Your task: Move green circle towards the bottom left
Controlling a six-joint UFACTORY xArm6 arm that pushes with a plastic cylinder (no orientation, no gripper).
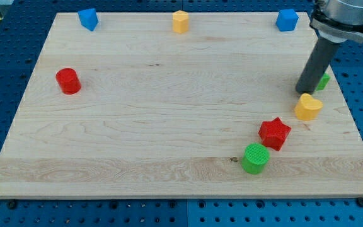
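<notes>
Rod's lower end, my tip (305,91), sits on counter (169,113) at view's right; plain rod, no hand state to tell. Green circle (255,157) near bottom edge, right of centre, well apart from tip.

- red star (275,133) just beside circle, up-right
- yellow heart (308,107) just below tip
- second green block (323,81) partly hidden behind rod, shape unclear
- red cylinder (68,81) far left
- top edge: left blue block (88,19), yellow block (180,21), right blue block (287,19)

Count: 2 green, 2 red, 2 yellow, 2 blue; 8 blocks.
</notes>
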